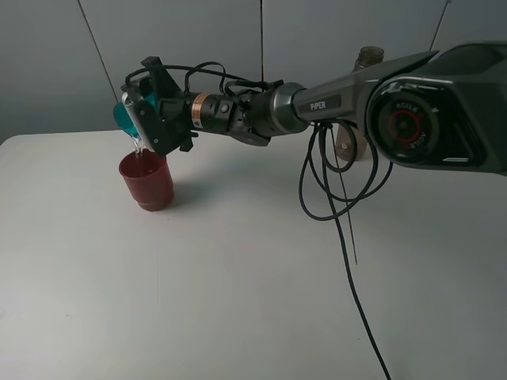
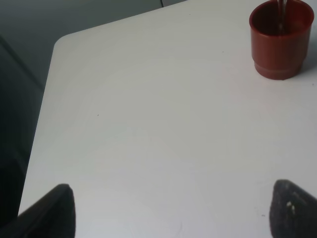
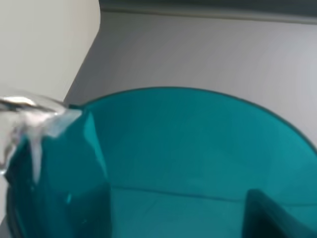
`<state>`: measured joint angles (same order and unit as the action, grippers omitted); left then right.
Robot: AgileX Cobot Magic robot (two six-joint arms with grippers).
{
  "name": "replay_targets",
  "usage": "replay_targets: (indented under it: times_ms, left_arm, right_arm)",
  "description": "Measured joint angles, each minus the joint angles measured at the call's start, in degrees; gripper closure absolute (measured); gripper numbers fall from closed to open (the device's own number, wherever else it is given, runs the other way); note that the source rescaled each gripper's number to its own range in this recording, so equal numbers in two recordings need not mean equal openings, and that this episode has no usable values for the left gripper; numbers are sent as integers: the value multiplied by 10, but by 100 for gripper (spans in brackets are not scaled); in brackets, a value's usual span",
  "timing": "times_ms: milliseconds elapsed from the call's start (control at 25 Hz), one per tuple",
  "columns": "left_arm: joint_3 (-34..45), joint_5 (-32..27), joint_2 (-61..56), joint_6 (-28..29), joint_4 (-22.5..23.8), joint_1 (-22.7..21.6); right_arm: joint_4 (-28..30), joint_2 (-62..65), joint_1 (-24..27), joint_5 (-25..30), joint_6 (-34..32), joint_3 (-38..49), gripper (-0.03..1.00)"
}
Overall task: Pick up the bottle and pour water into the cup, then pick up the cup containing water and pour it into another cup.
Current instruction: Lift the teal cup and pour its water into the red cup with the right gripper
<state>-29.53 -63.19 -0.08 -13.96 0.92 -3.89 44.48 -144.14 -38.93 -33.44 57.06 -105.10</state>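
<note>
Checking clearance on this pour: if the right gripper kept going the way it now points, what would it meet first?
The right gripper, shut on the teal cup, points left and slightly down; past the cup lies the table edge, probably clearing the red cup. Depth unclear.

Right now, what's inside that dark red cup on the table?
A thin stream of water falls into the dark red cup from the tilted teal cup. Its inside looks dark; how much water has collected cannot be seen.
</note>
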Motion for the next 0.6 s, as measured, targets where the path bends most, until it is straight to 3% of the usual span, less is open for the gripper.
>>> replay_targets:
  times_ms: [440,600]
  left_arm:
    - [0,0,0,0,0,0]
    - [0,0,0,0,0,0]
  right_arm:
    - [-35,1,0,-6,128,0,94]
    - [-36,1,0,-21,146,0,94]
